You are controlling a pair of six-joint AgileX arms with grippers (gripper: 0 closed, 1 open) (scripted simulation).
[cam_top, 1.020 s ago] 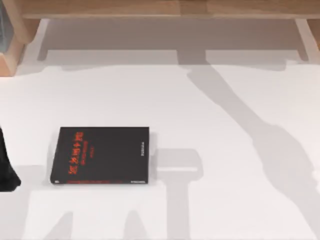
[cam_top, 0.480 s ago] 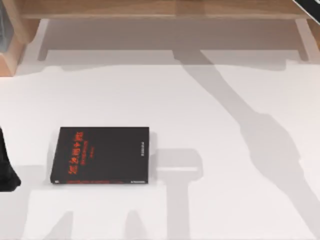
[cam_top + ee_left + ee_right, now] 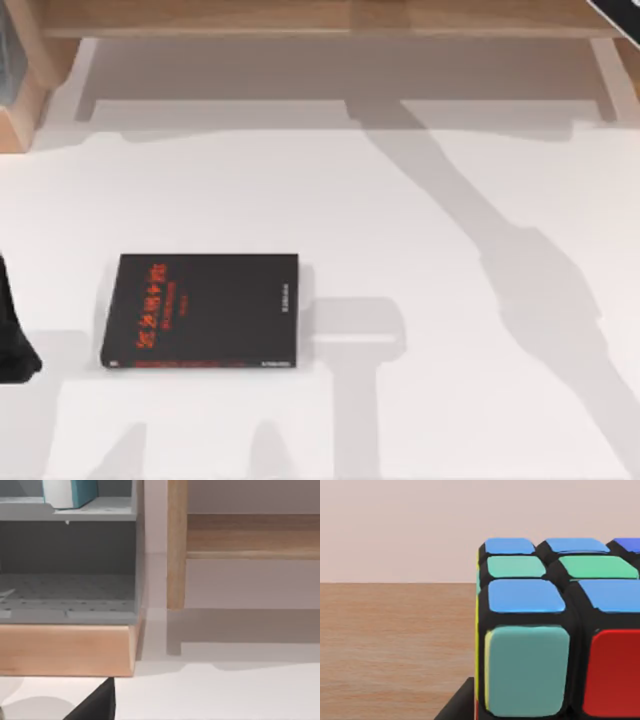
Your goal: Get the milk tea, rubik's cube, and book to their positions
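The rubik's cube [image 3: 555, 630] is seen close up at the right of the right wrist view, over a wooden shelf [image 3: 390, 645]. Whether it is gripped cannot be told. The milk tea [image 3: 70, 492] is stood in the grey cabinet [image 3: 70, 570], upper left of the left wrist view.

The rubik's cube [image 3: 555, 630] runs off the right wrist view's edge; the milk tea is cropped at the left wrist view's top edge.

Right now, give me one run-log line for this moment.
rubik's cube: on wooden surface, close before right wrist camera | milk tea: on grey shelf | black book: flat on table, left side | left arm: parked at left edge
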